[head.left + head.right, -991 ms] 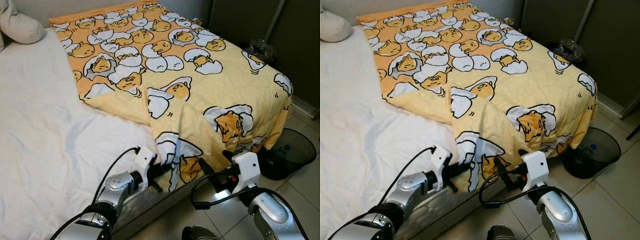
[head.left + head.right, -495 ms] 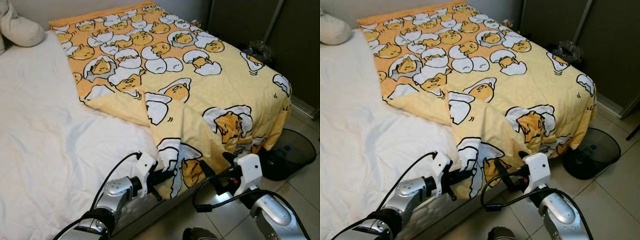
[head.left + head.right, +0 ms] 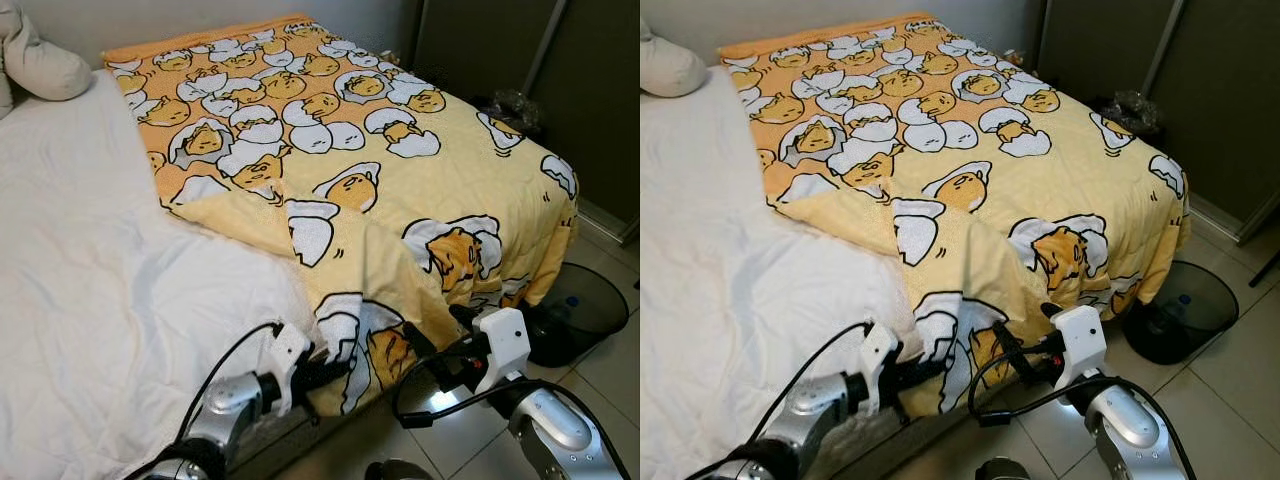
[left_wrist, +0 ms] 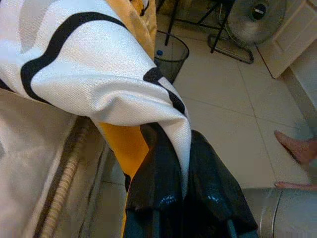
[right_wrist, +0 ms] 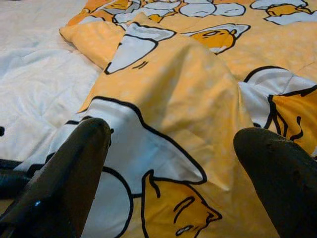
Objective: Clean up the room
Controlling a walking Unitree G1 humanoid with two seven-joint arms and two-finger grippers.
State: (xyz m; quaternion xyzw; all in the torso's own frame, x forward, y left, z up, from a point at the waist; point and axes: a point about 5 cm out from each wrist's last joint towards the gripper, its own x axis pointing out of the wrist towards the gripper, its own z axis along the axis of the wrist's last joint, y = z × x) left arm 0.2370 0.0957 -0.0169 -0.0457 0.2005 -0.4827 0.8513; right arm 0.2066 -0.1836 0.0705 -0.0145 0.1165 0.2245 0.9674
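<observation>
A yellow blanket (image 3: 400,190) printed with cartoon eggs covers the right half of the bed, and its near corner is folded over at the bed's edge. My left gripper (image 3: 335,368) is shut on that folded corner. In the left wrist view the black fingers (image 4: 158,183) pinch the white and yellow cloth. My right gripper (image 3: 435,328) is open just to the right, at the blanket's hanging edge. In the right wrist view its fingers (image 5: 74,163) stand wide apart, with the blanket fold (image 5: 173,99) ahead of them.
A white sheet (image 3: 100,280) covers the bed's left half, with a pillow (image 3: 45,65) at the top left. A black mesh bin (image 3: 590,305) stands on the tiled floor at the bed's right corner, by a dark wardrobe (image 3: 570,70). A fan (image 4: 255,17) and a person's foot (image 4: 294,146) are nearby.
My left gripper has drawn the blanket corner a little nearer and lower along the bed's edge. The right gripper stays open beside it. The camera has shifted slightly.
</observation>
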